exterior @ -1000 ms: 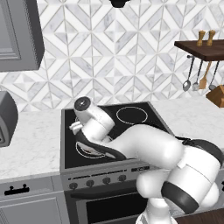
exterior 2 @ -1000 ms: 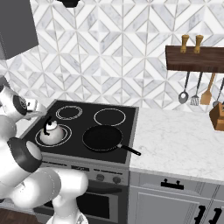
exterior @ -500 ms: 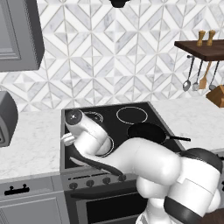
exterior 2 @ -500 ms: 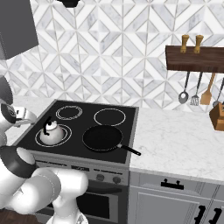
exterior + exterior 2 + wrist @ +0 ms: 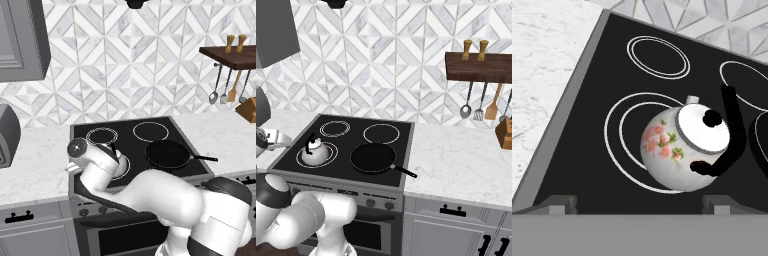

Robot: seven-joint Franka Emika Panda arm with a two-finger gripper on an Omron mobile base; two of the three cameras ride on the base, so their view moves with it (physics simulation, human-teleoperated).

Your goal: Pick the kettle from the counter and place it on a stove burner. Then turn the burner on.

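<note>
The white flowered kettle (image 5: 679, 150) stands upright on the stove burner (image 5: 614, 147), the largest double-ringed circle at the cooktop's front left. It also shows as kettle (image 5: 315, 149) inside the ring of the burner (image 5: 332, 152). My gripper (image 5: 639, 205) is open, its two fingertips spread wide near the stove's front edge, apart from the kettle and holding nothing. In the left base view my arm hides most of the kettle; its black handle (image 5: 114, 150) sticks out. The counter (image 5: 547, 60) lies left of the cooktop.
A black frying pan (image 5: 373, 157) sits on the front right burner, handle pointing right. Control knobs (image 5: 371, 202) line the stove front. A smaller double-ringed circle (image 5: 658, 56) lies behind the kettle. A shelf with hanging utensils (image 5: 478, 102) is at the right wall.
My hand has drawn back from the kettle, moving left and toward the stove's front edge. The kettle has stayed on the large burner.
</note>
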